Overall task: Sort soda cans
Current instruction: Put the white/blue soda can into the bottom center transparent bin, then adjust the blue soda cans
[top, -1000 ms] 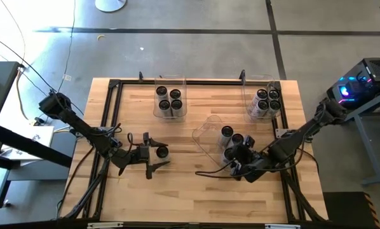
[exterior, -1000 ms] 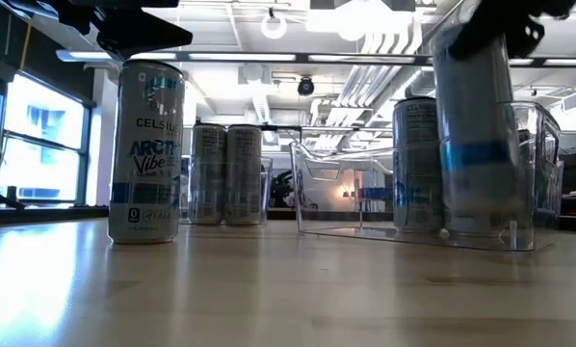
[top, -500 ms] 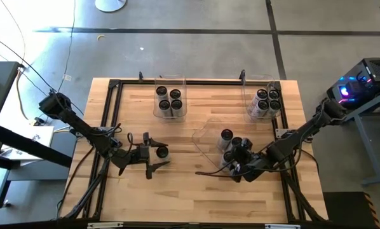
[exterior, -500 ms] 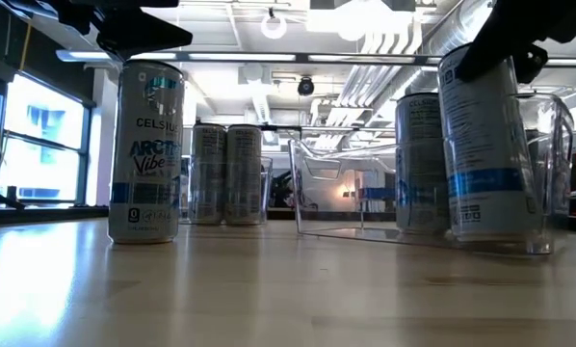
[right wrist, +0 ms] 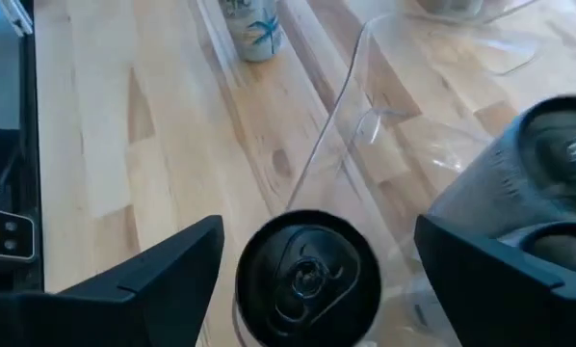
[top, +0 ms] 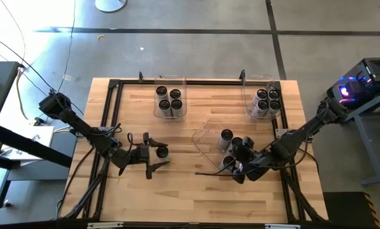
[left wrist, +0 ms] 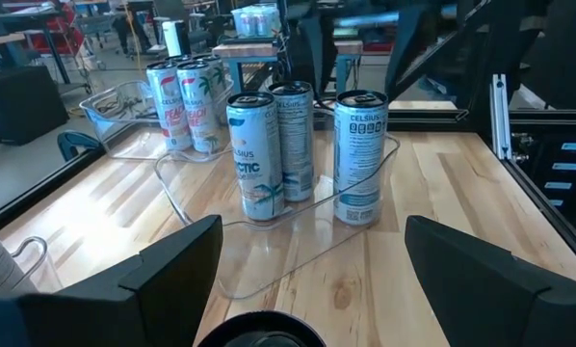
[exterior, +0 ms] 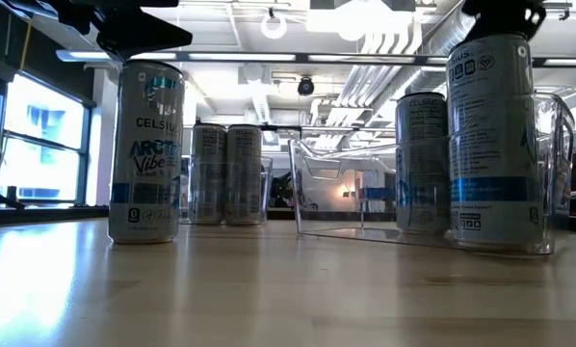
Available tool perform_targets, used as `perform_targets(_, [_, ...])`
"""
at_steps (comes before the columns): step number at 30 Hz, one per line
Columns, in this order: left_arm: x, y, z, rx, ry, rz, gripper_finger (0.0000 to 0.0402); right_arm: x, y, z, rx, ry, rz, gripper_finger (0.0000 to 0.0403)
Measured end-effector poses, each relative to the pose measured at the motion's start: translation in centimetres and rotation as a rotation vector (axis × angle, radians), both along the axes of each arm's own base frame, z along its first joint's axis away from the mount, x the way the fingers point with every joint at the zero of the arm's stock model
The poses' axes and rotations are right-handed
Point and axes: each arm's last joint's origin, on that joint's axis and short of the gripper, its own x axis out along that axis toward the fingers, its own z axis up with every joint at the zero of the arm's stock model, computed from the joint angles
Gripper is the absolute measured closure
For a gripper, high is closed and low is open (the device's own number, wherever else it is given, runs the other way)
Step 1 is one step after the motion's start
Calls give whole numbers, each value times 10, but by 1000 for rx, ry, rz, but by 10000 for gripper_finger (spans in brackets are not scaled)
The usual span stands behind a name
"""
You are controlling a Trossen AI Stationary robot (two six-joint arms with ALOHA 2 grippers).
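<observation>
Soda cans point(left wrist: 269, 154): slim glossy metal cylinders

The counter point(top: 196, 105) under me is pale wood, laid in planks with visible grain and a light sheen that mirrors the windows at table height. Its edges carry a black metal frame point(top: 117, 83), matt. The soda cans point(left wrist: 269, 154) are smooth metal, their printed sides glossy and their dark lids point(right wrist: 307, 275) dull with a pressed ring-pull. The bins point(exterior: 331, 193) are clear hard plastic, shiny, catching glints along their curved rims. My right end effector point(right wrist: 307, 265) has fingers point(right wrist: 148, 280) of dark matt plastic; the fingers point(left wrist: 163, 270) of my left end effector point(left wrist: 312, 265) look the same.
</observation>
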Motion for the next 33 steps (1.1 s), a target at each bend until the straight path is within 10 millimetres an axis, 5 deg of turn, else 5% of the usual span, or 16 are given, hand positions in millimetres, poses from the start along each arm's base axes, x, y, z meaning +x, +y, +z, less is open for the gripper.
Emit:
perform_targets(12, [0, 0, 0, 0, 2, -6, 80, -23, -20, 52, -184, 133, -175, 64])
perform_targets(17, [0, 0, 0, 0, 3, -8, 80, -28, -36, 39, -203, 230, -300, 64])
perform_targets(24, [0, 0, 0, 1, 3, -8, 80, -10, -52, 9, -137, 279, -287, 64])
perform_targets(33, [0, 0, 0, 1, 3, -8, 80, 3, -72, 4, -54, 295, -287, 64])
